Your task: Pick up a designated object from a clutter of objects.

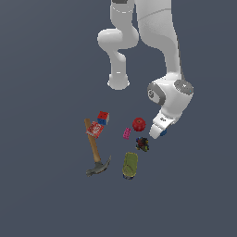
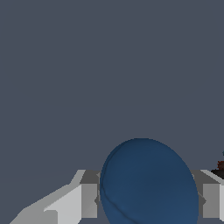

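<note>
Wrist view fills its lower half with the blue ball (image 2: 148,183), a smooth, plain, deep-blue sphere sitting between the two grey fingers (image 2: 83,199), one on each side and each pressed against it, so the jaws are clenched on the ball. From the exterior view almost none of that is visible: the gripper (image 1: 159,132) points down and toward the exterior view's left, and only a sliver of the blue ball (image 1: 165,133) peeps out at its tip. What the exterior view does give is the rest of the clutter. The red apple (image 1: 139,123) lies just beside the gripper on the exterior view's left, the dark multicoloured lump (image 1: 142,144) sits just below the gripper tip, and a corner of that lump (image 2: 220,168) also shows at the edge of the wrist view. The pink block (image 1: 127,134) is near the apple, the olive-green can (image 1: 130,165) lies lower down, and further to the exterior view's left are the red/blue cube (image 1: 103,117), the red box (image 1: 95,129) resting across the handle of the wooden-handled hammer (image 1: 95,150). The grey floor (image 1: 203,185) on the exterior view's right of the gripper is open, as is the ground ahead in the wrist view.
</note>
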You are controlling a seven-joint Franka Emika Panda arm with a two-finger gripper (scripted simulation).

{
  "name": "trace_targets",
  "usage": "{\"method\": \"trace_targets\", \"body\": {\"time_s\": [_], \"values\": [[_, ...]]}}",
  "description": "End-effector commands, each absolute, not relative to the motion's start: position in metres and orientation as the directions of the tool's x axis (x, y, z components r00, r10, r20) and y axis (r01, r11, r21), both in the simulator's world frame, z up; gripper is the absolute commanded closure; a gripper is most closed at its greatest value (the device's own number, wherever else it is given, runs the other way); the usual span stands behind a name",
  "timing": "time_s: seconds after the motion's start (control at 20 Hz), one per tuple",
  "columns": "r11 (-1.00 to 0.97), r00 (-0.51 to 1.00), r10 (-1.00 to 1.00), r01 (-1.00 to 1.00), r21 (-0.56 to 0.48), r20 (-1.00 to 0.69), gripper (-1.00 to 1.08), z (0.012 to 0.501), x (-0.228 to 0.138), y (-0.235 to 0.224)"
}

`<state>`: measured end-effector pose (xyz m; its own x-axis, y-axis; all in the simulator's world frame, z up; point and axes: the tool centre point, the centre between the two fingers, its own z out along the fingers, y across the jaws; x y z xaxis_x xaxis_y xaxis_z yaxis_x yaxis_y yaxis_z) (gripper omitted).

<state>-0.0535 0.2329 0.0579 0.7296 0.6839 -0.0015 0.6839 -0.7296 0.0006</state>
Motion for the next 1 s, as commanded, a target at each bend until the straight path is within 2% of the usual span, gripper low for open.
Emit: {"method": "trace_targets", "body": {"time_s": [0.0,0.35,0.95], "values": [[-0.729,0.729,0.684,0.684,0.002,0.0,1.08,0.072,-0.055,0.231],[-0.728,0.728,0.685,0.685,0.002,-0.001,1.08,0.129,-0.061,0.224],[-0.727,0.727,0.686,0.686,-0.002,0.001,1.08,0.256,-0.075,0.209]]}}
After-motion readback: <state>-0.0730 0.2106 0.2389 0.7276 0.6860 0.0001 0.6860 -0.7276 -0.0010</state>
